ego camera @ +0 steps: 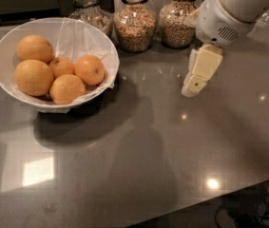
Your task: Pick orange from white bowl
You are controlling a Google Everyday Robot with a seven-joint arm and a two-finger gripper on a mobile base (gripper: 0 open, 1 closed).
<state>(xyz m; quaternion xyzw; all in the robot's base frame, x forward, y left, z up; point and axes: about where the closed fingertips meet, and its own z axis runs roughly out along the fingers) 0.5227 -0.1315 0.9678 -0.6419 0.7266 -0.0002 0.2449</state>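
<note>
Jaws of the gripper [192,88] are carrying nothing, and whether they are parted or pressed together cannot be told from this angle.

At the far left, the white bowl [3,44] is sitting on the grey tabletop [139,151], lined with crinkled wrap [79,34]. Five fruits are lying in it. The orange [90,69], redder than the rest and bearing a small dark speck, is resting at the right side of the pile. It is touching the smallest orange [61,66] on its left, and nothing is covering it from above.

Further right, three glass jars [135,18] are standing along the far edge. Right again, the gripper is hanging from the white arm [229,13], just near of the jars and above the tabletop. It is well apart from the bowl, with its tips pointing down.

The task is looking barely begun. The fruit is lying untouched in the bowl, so the reach leftward, the descent, the grasp and the lift are all left to do.
</note>
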